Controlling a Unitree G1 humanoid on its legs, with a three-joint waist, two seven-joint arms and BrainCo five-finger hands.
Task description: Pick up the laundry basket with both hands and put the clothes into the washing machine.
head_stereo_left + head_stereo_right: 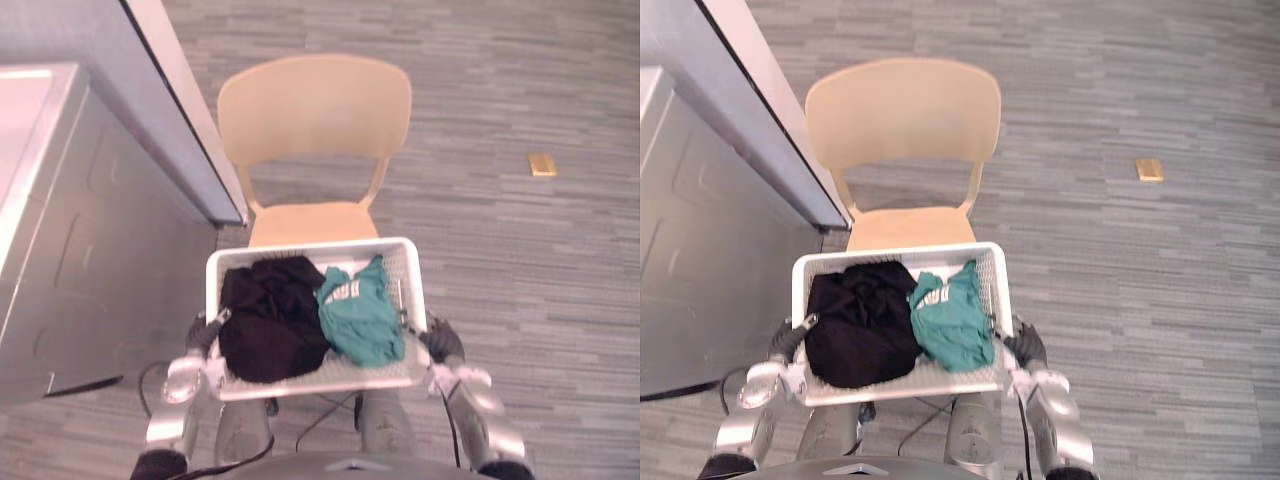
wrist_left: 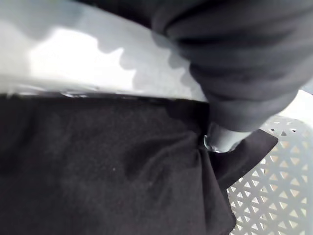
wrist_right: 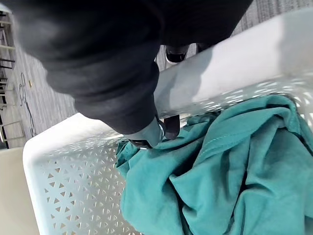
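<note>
**Laundry basket held at both ends; washing machine to the robot's left**

The laundry basket spans crosswise between the hands, its far edge over the front of the chair seat. The left hand and right hand each curl over an end rim, gripping it. The black garment and teal garment lie inside. The washing machine is nearer the left arm, but the basket goes straight ahead onto the chair seat now.

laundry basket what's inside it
In the laundry basket: a black garment on the robot's left, a teal garment on its right. Anything beneath them is hidden.
</note>
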